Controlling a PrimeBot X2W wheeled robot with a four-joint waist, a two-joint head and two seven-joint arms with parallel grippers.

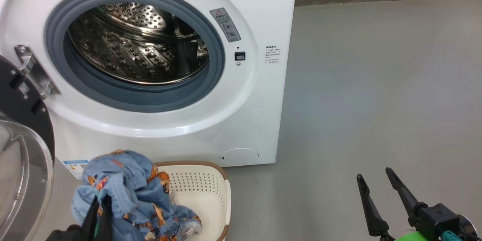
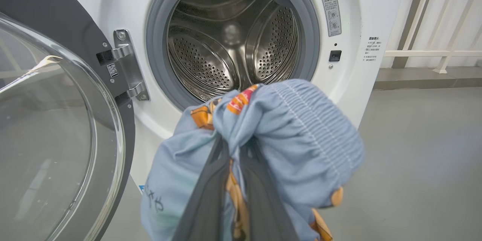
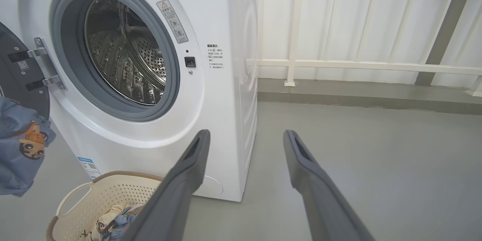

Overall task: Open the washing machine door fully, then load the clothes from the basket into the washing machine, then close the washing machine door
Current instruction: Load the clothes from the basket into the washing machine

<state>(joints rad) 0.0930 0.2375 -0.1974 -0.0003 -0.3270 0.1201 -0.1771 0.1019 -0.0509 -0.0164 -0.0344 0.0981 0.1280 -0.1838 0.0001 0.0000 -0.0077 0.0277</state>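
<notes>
The washing machine (image 1: 256, 113) stands at the upper left, its steel drum (image 1: 139, 45) bare inside. The washing machine door (image 1: 22, 120) is swung open at the left edge. My left gripper (image 1: 101, 199) is shut on a light blue garment with orange prints (image 1: 128, 180), lifted above the basket (image 1: 211, 199). In the left wrist view the gripper (image 2: 237, 141) holds this bunched garment (image 2: 301, 131) before the drum opening (image 2: 233, 34). More clothes (image 3: 113, 224) lie in the basket (image 3: 124, 192). My right gripper (image 1: 376, 180) stands open over the floor, its fingers (image 3: 196, 150) wide apart.
Grey floor (image 1: 376, 83) stretches to the right of the machine with free room. A low kerb (image 3: 357, 96) and a white railing (image 3: 339, 64) run along the back wall. The open door's glass bowl (image 2: 45, 128) bulges out at the left.
</notes>
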